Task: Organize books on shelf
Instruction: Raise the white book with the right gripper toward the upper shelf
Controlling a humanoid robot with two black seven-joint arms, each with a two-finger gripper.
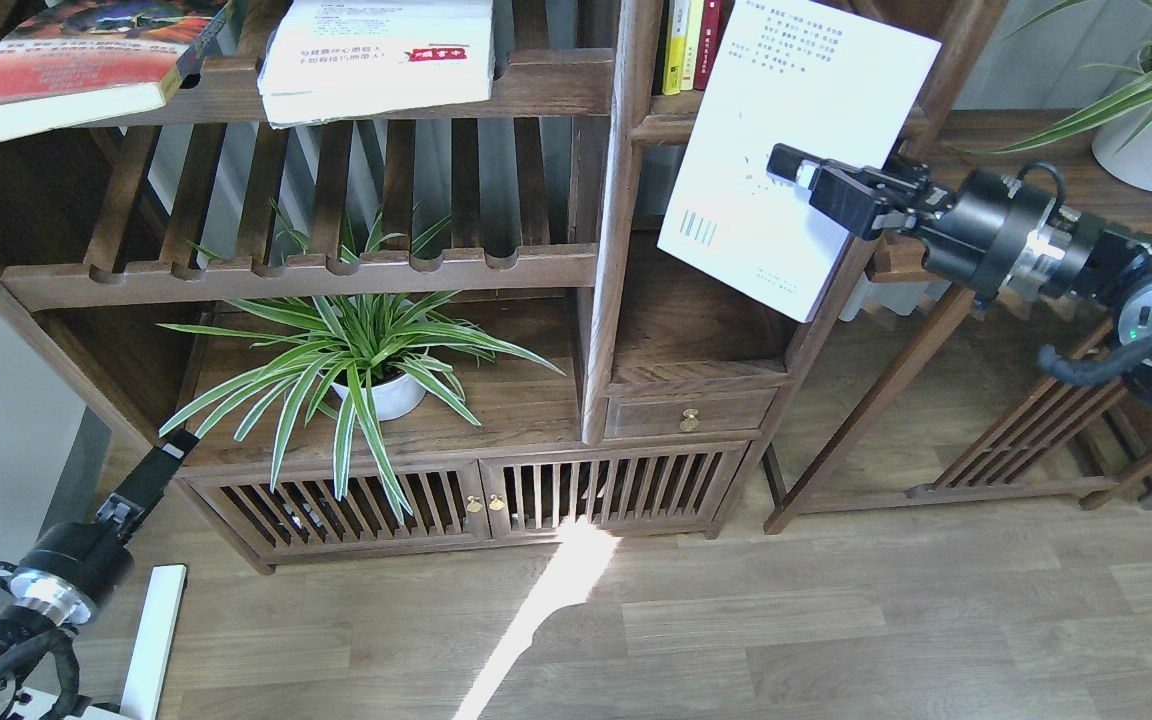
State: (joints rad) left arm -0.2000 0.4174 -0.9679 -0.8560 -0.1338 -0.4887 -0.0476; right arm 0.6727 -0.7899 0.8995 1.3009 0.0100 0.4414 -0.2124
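My right gripper point(786, 165) is shut on a thin white book point(796, 120) with a barcode, held tilted in front of the narrow dark-brown shelf point(676, 125) at the upper middle. It hides most of that compartment, where yellow and red spines point(691, 45) stand upright at the left. A red-orange book point(86, 60) and a thick white book with a red label point(376, 55) lie flat on the slatted rack at the top left. My left gripper point(171, 452) hangs low at the left near the cabinet corner; its fingers look pressed together.
A spider plant in a white pot point(366, 370) sits on the lower cabinet top. A second potted plant point(1151, 110) stands on the plank at the right. A small drawer point(691, 412) lies below the open cubby. A white board point(151, 640) lies on the wood floor.
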